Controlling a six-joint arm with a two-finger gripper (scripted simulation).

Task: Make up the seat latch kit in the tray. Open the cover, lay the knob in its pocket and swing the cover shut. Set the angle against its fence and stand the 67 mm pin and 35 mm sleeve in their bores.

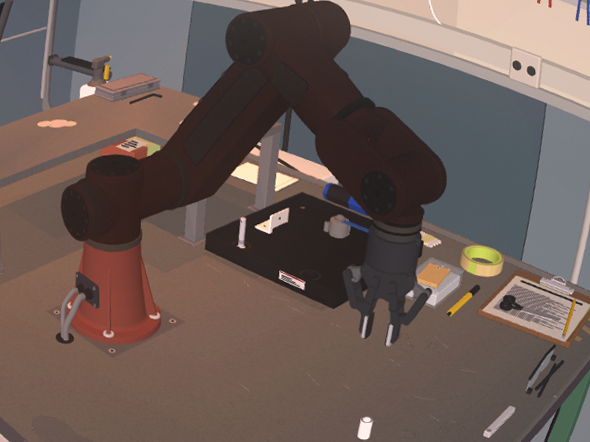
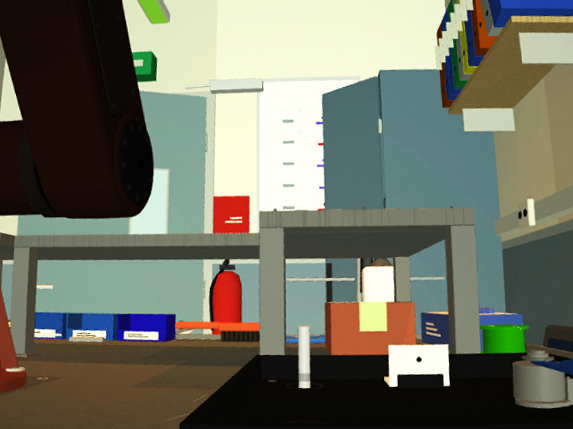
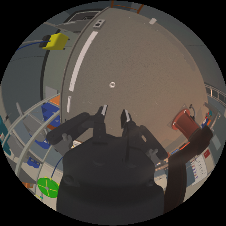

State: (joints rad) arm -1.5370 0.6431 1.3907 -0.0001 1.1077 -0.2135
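The white sleeve [image 1: 365, 427] [image 3: 112, 84] stands alone on the bench near its front edge, well clear of the black tray [image 1: 292, 247]. In the tray the pin [image 1: 242, 232] [image 2: 304, 357] stands in its bore and the white angle [image 1: 274, 221] [image 2: 418, 365] stands upright beside it. My gripper [image 1: 377, 333] [image 3: 114, 114] hangs above the bench just off the tray's front right corner, partly open and holding nothing.
Behind the tray stands a grey-legged raised shelf. Right of the gripper lie a clear box [image 1: 436, 280], a yellow marker [image 1: 462, 300], a tape roll [image 1: 482, 260] and a clipboard [image 1: 537, 308]. A white bar [image 1: 499, 421] lies near the front right edge.
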